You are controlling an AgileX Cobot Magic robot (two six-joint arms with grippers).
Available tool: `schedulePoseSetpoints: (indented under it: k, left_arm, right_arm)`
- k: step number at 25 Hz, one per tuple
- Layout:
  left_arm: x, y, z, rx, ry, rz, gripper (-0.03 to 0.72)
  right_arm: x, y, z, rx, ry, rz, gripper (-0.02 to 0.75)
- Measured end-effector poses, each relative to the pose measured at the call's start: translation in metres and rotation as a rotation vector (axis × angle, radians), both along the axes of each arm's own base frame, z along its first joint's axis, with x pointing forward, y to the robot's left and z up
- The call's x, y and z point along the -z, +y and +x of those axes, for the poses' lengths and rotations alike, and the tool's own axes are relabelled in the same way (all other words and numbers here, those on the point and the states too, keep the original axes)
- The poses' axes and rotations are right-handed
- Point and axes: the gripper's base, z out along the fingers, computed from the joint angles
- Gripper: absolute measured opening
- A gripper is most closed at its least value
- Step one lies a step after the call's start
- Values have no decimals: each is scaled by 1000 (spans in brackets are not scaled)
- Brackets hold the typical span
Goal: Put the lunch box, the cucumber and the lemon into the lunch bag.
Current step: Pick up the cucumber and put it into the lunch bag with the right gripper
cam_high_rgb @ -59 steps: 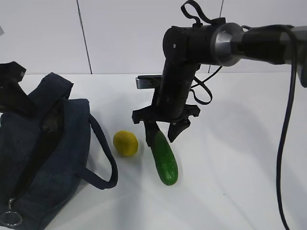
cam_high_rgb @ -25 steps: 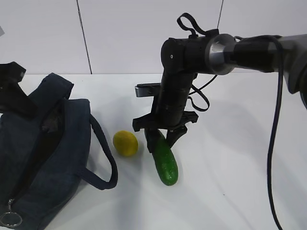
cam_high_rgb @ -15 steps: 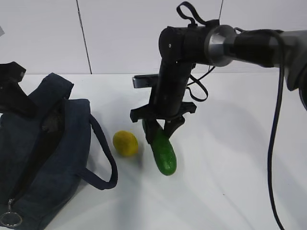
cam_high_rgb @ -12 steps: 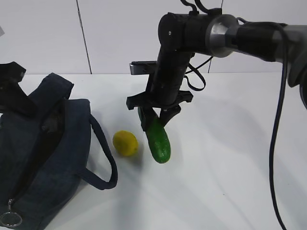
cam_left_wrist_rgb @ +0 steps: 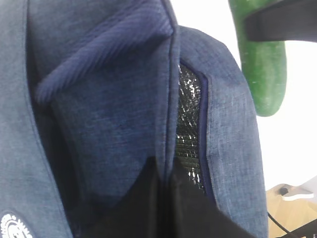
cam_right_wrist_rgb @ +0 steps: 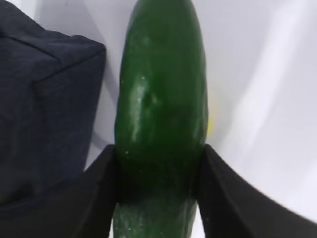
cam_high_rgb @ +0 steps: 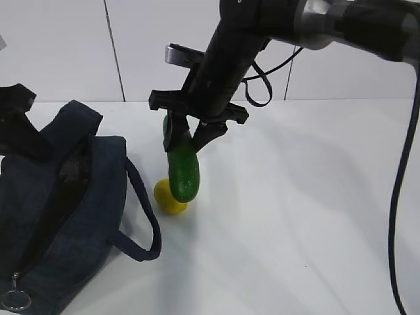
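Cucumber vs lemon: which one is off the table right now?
The cucumber. It hangs nearly upright, clamped at its upper end in the right gripper, above the table. The lemon lies on the table, partly hidden behind the cucumber's lower end.

Robotics lab or test bench, plain white table (cam_high_rgb: 308, 216), bare white panelled wall (cam_high_rgb: 65, 46), black robot arm (cam_high_rgb: 341, 20) with trailing cable (cam_high_rgb: 394, 216)

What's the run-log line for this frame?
right claw: shut on cucumber, lifted above lemon | left claw: pinching lunch bag edge, opening visible | lunch box: not visible
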Motion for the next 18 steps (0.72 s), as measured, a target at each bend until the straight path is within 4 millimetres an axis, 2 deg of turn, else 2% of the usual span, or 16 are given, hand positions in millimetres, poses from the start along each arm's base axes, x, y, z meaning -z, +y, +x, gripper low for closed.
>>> schedulePoseSetpoints:
  k: [3,7,9,12,15,18]
  left_arm:
    - [0,0,0,1,2,-2,-6]
    - [0,-1,0,-3,3,-12,-6]
    - [0,-1,0,-3,3,-13,-6]
    - [-1,-1,0,-4,2,-14,-6]
    - [-1,-1,0,-4,2,-14,-6]
    - [-1,-1,0,-4,1,-16,-6]
  right_arm:
    - [-17,-1,-4,16,-19,25,361]
    - [-53,-4,-14,16,-77,68,361]
    - [-73,-6,-22,10,-115,86,361]
    - [-93,-4,-42,-18,-138,97,361]
    - [-90,2,-65,-43,-129,93,361]
    - [-73,5,-85,-39,-139,127,361]
